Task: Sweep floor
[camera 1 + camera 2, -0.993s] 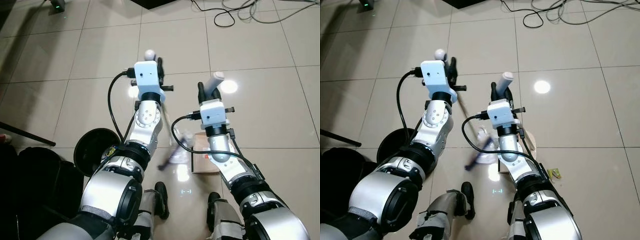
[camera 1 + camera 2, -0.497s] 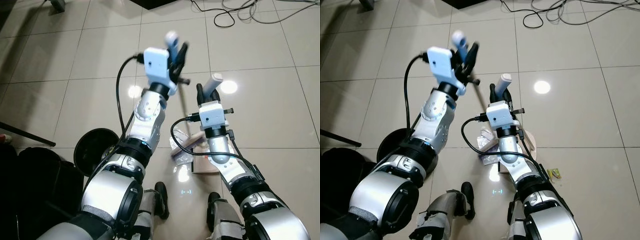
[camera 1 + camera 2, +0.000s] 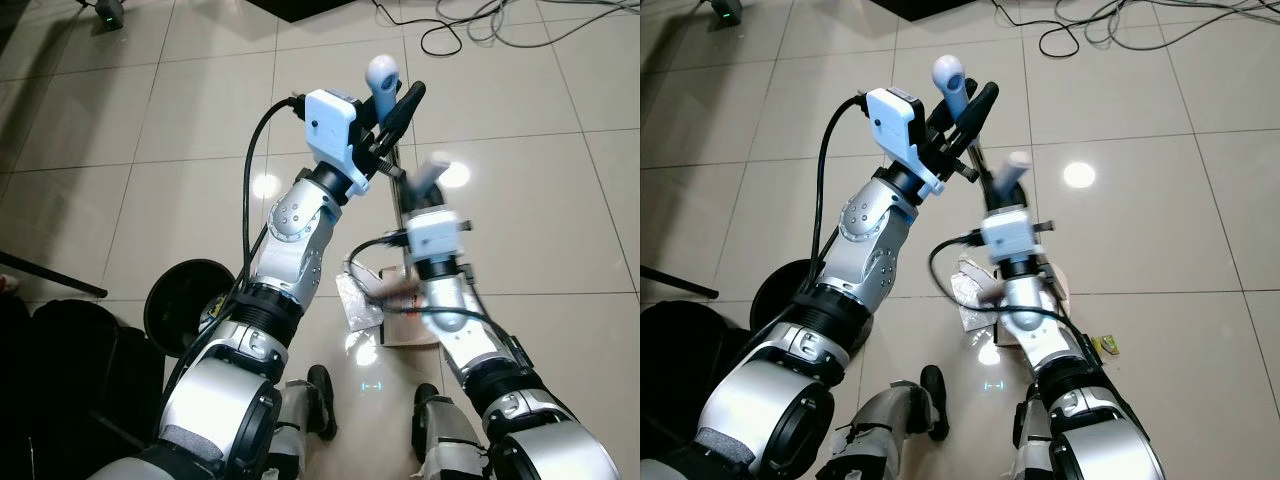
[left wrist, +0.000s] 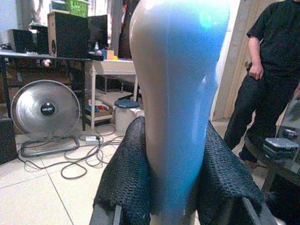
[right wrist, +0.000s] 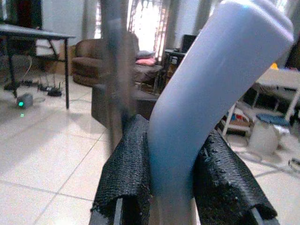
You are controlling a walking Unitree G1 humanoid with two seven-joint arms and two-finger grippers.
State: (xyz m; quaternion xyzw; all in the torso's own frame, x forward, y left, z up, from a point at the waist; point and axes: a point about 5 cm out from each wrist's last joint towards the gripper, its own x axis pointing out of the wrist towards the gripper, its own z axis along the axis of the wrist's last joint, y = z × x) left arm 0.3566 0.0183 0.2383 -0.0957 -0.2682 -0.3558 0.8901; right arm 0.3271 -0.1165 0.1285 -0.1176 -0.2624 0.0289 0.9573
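Observation:
My left gripper [image 3: 392,100] is raised and shut on the pale blue top of the broom handle [image 3: 381,75]. Its black fingers [image 4: 126,173] clamp that handle [image 4: 178,103] from both sides. The broom shaft [image 3: 394,190] slants down toward the floor between my arms. My right gripper [image 3: 420,190] is shut on the dustpan's pale handle [image 5: 206,103], which is blurred in the eye views. The beige dustpan [image 3: 410,330] rests on the tiles by my feet. A crumpled clear wrapper [image 3: 358,300] lies at its left edge.
A small yellow scrap [image 3: 1108,346] lies right of the dustpan. A black round bin [image 3: 185,305] sits on the floor to my left, with dark objects beside it. Cables [image 3: 480,25] run across the far tiles. A person [image 4: 272,70] and a fan [image 4: 44,110] stand in the room.
My left arm has lifted and swung the broom handle forward and to the right. The wrapper has stayed beside the dustpan. The right gripper has shifted slightly with the dustpan handle.

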